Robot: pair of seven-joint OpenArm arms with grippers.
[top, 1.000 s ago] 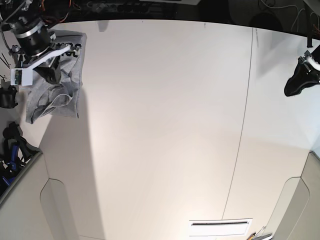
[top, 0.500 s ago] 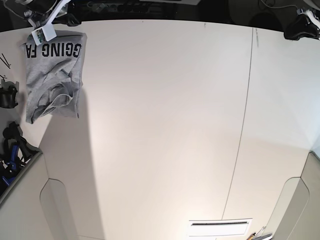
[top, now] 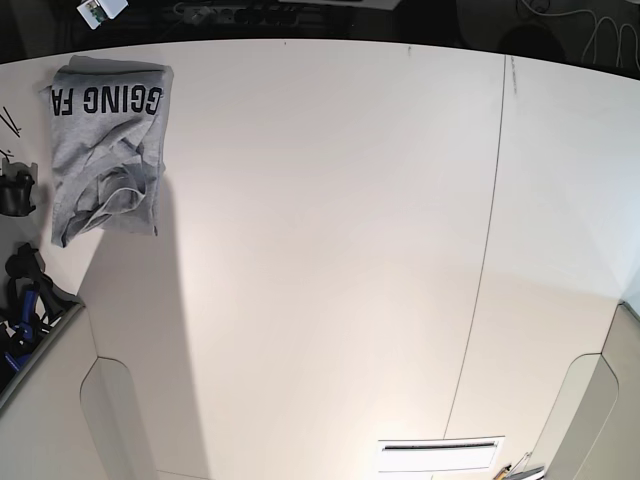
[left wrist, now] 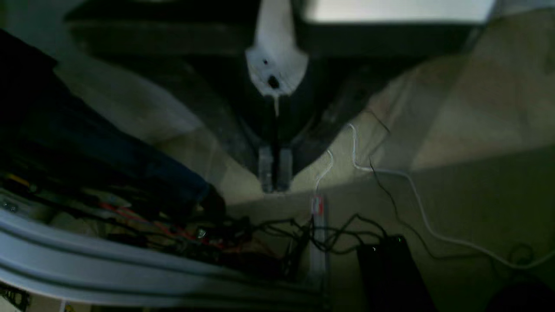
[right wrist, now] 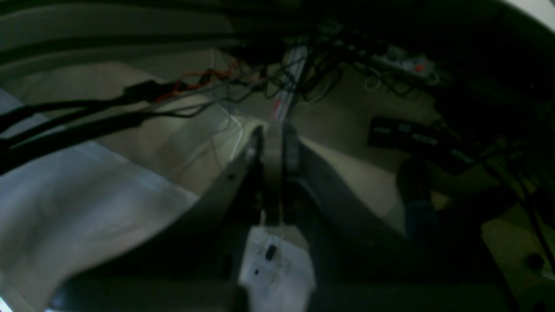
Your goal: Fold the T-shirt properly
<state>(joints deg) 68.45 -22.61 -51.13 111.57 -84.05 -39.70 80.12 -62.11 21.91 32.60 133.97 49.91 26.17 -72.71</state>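
The T-shirt [top: 105, 150] lies folded in a narrow rectangle at the far left corner of the white table [top: 330, 250]. Its black lettering faces up along the far edge and its collar shows near the front edge. No gripper touches it. Both arms are back beyond the table's far edge. In the left wrist view my left gripper [left wrist: 274, 184] has its fingers together, empty, over a floor with cables. In the right wrist view my right gripper [right wrist: 273, 134] has its fingers together, empty, over the same dim floor. Only a white tag [top: 95, 10] of the right arm shows in the base view.
Black holders [top: 15, 190] and a blue-black tool [top: 25, 295] sit at the table's left edge beside the shirt. A thin seam [top: 490, 250] runs across the table on the right. A white slotted label [top: 440, 455] lies at the front edge. Tangled cables [left wrist: 321, 234] lie on the floor.
The right arm has lifted off the shirt and drawn back past the far edge. The left arm has left the base view. The shirt has stayed flat where it was.
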